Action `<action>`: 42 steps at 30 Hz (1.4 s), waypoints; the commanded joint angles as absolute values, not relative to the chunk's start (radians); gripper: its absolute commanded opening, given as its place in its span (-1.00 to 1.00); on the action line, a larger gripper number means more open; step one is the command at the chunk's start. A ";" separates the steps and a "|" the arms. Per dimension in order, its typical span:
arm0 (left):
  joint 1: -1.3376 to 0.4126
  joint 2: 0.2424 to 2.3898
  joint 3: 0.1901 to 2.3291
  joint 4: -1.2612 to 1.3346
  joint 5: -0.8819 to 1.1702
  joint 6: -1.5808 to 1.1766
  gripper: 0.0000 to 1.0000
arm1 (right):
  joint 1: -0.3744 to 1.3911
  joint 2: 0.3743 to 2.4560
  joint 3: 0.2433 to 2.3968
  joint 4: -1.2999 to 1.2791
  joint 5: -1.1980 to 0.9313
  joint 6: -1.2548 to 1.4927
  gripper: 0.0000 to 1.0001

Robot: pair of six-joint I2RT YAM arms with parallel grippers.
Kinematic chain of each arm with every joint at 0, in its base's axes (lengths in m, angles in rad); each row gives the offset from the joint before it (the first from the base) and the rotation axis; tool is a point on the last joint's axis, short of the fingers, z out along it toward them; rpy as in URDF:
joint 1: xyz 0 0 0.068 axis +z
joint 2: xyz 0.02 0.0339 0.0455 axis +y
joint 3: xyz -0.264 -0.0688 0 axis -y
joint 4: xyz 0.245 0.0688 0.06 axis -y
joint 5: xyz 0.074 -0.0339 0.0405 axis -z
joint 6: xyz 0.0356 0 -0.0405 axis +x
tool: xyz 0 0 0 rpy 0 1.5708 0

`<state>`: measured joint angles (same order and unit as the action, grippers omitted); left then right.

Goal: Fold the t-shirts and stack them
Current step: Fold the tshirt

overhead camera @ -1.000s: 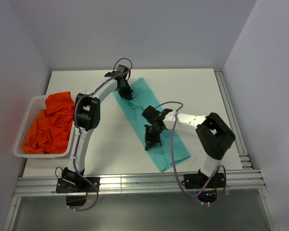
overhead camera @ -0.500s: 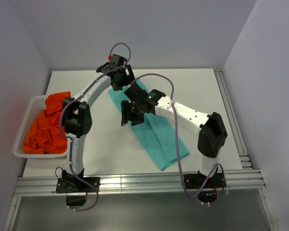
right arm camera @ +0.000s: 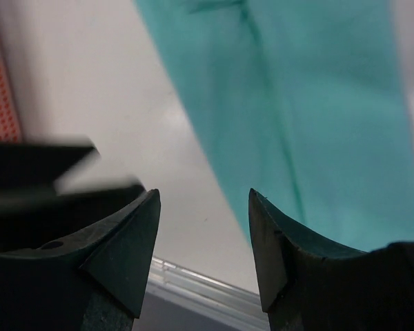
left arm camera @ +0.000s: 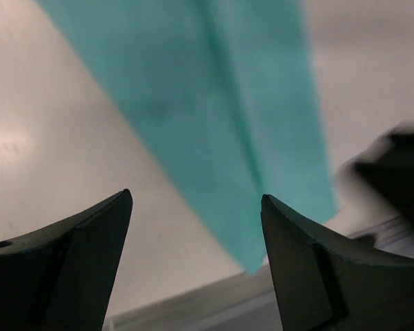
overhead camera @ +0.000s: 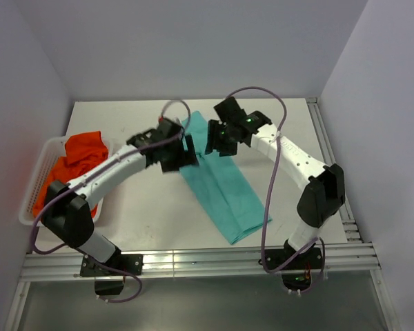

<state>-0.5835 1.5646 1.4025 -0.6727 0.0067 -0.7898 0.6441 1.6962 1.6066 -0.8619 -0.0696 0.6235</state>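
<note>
Two empty grippers have lifted off: left gripper (left arm camera: 194,207) and right gripper (right arm camera: 203,200), both spread, hover over the far end of the teal t-shirt (overhead camera: 224,186), a long folded strip lying diagonally on the bench (overhead camera: 138,207); crosswise folds likely follow.

Of the teal t-shirt (overhead camera: 228,189), the far end lies partly hidden under the left gripper (overhead camera: 184,153) and right gripper (overhead camera: 217,141). Left of it, the left arm (overhead camera: 107,174) covers part of the orange-red t-shirts (overhead camera: 72,169). Each wrist view shows a blurred dark shape (left arm camera: 393,172) beside it.
</note>
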 commanded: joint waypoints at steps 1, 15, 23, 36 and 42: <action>-0.722 1.494 1.198 -0.693 0.152 -0.854 0.64 | 0.542 1.667 1.608 -0.891 -0.022 0.568 0.23; -0.819 1.558 0.996 -0.496 0.213 -0.922 0.66 | 0.368 1.739 1.598 -0.885 -0.054 0.531 0.21; -0.848 1.752 1.077 -0.460 0.198 -0.937 0.62 | 0.348 1.744 1.592 -0.890 -0.055 0.531 0.20; -0.854 1.902 1.152 -0.491 0.161 -0.920 -0.99 | 0.299 1.718 1.548 -0.877 -0.072 0.532 0.17; -0.830 1.873 1.117 -0.534 0.109 -0.899 -0.99 | 0.285 1.723 1.554 -0.877 -0.080 0.532 0.14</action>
